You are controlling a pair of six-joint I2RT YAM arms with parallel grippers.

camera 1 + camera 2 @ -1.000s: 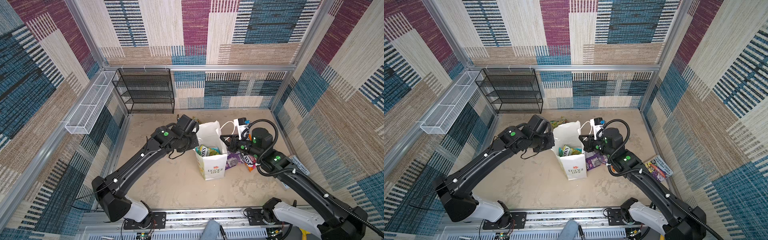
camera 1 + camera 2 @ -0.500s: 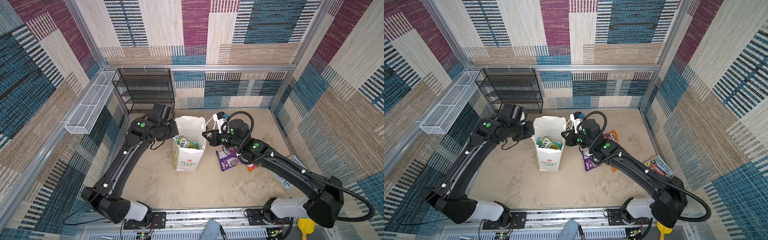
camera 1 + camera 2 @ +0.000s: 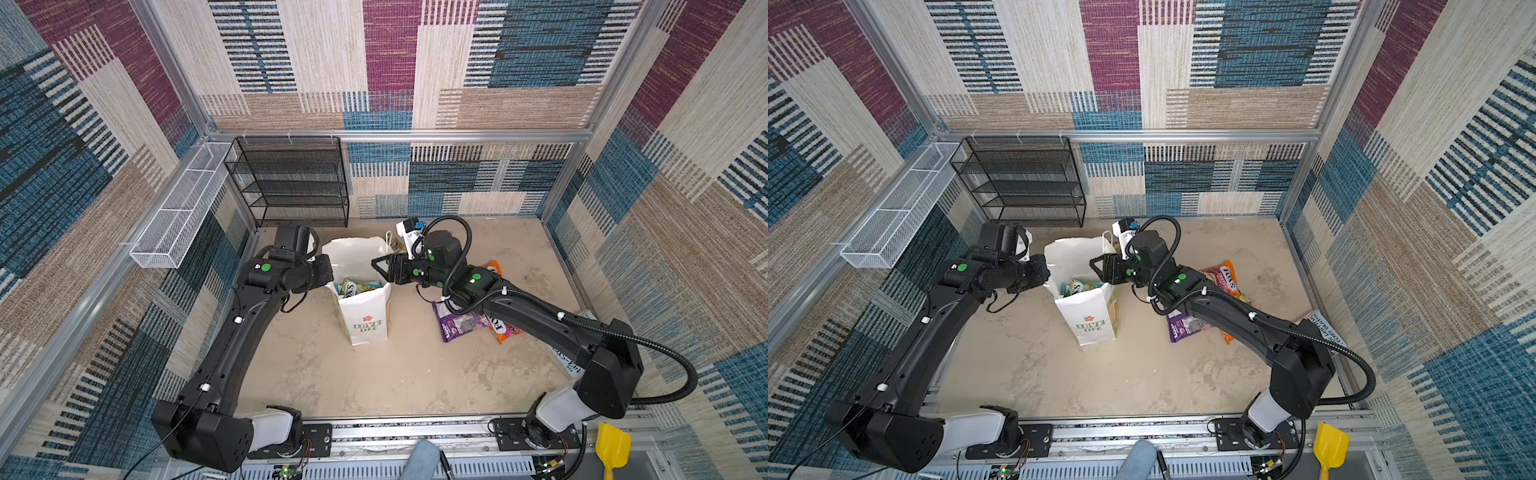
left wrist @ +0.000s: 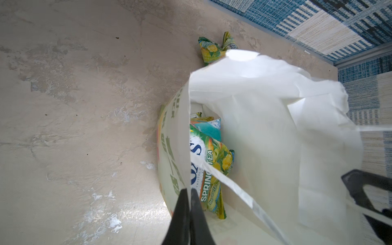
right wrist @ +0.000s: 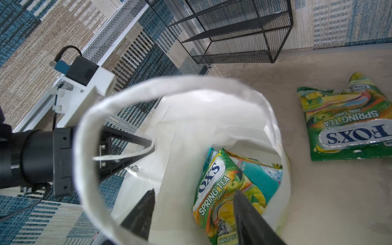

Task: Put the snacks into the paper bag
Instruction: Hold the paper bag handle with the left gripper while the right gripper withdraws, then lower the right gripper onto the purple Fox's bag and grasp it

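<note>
The left fingers (image 4: 184, 204) are clenching the left rim of the paper bag (image 3: 365, 320), pinching the paper and holding the mouth wide. The bag is standing upright near the middle of the bench (image 3: 353, 386) (its "LOVE LIFE" print is facing the front), and bare bench is lying open along its front and left.

The right fingers (image 3: 377, 264) are hanging spread and empty just over the bag's right rim. Inside, a green-yellow packet (image 5: 224, 191) is leaning on a teal packet (image 5: 262, 176). Another green packet (image 5: 343, 127) is lying flat behind the bag, apart from it.

To the right, a purple packet (image 3: 455, 324) and an orange packet (image 3: 1219, 276) are lying partly under the right arm. They are possibly overlapping others, since the arm is hiding their edges. A black wire rack (image 3: 295, 183) is standing against the back wall.
</note>
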